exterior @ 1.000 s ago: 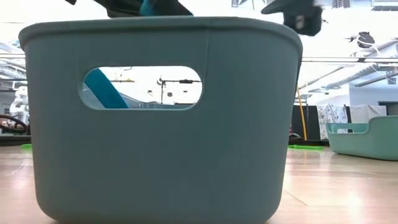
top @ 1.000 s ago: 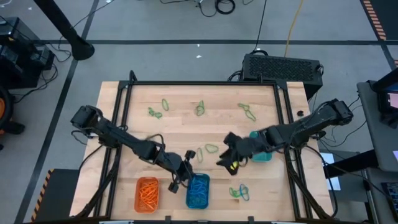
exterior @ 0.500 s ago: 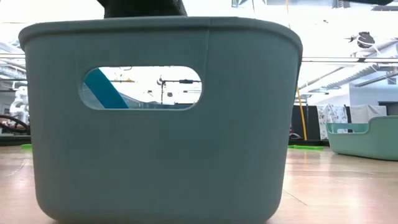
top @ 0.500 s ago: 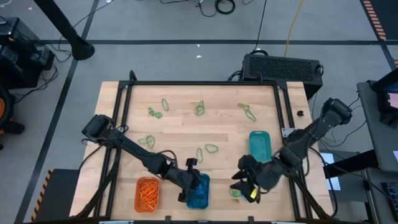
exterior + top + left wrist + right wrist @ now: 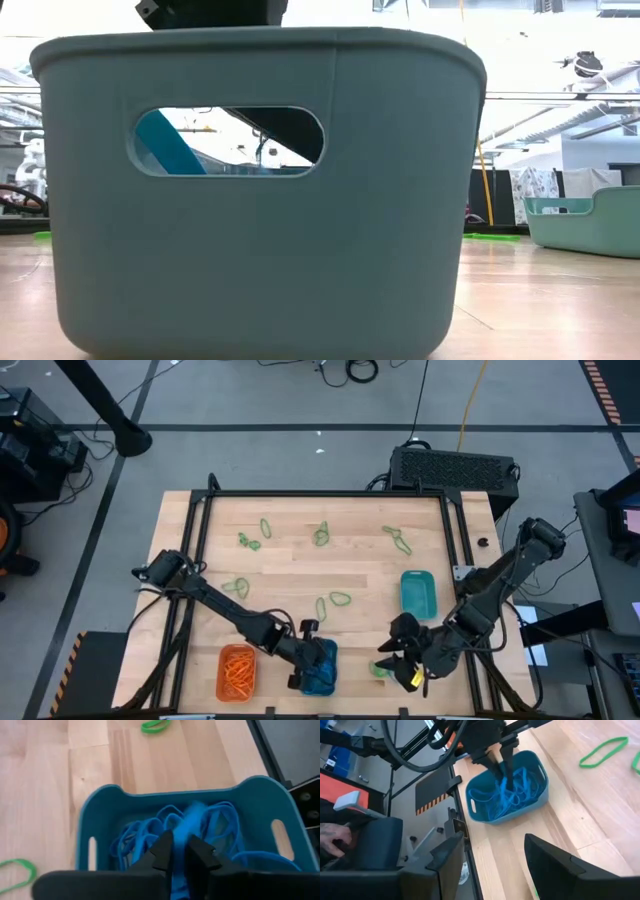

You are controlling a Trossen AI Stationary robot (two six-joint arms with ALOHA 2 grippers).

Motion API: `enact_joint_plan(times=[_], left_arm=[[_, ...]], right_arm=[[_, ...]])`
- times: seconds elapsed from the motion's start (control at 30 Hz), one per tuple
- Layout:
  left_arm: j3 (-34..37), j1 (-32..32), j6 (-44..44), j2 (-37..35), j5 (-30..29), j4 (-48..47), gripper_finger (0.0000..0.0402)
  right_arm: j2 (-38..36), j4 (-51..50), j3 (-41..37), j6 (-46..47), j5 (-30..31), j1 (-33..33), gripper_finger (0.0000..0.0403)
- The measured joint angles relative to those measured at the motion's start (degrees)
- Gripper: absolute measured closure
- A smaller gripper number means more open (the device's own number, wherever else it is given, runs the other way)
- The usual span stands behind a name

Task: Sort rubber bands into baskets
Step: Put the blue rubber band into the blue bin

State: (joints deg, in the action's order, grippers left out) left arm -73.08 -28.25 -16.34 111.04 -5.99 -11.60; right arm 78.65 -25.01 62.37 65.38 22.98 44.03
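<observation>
Left gripper [image 5: 179, 851] over blue basket [image 5: 100, 805], fingers barely parted around a blue band [image 5: 192, 817] dangling onto the pile; right gripper [image 5: 396, 663] half open, empty, above green bands [image 5: 380, 669]; bands look light, limp, snaggy — pinch one strand.

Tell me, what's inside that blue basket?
The blue basket holds a tangle of blue rubber bands. The left end effector hangs just above them, covering the middle of the pile, so what lies beneath it can't be seen.
</observation>
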Motion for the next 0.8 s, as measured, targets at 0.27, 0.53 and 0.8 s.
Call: enact_joint_plan(times=[0.27,0.53,0.8], left_arm=[[-0.23,0.11,-1.44,-0.02,3.63,-3.31,0.0277],[-10.27,0.6,-2.78,0.0,4.42,-18.04,0.0236],[-22.25,2.68,0.64,-0.07,4.02,-24.66,0.0235]], right_arm=[[0.0,-1.41,0.02,-0.08,0.0,-0.21,0.0204],[0.02,-4.77,0.02,-0.04,-0.22,-0.21,0.0204],[2.43,-14.89,0.02,7.62,-0.92,0.43,0.0204]])
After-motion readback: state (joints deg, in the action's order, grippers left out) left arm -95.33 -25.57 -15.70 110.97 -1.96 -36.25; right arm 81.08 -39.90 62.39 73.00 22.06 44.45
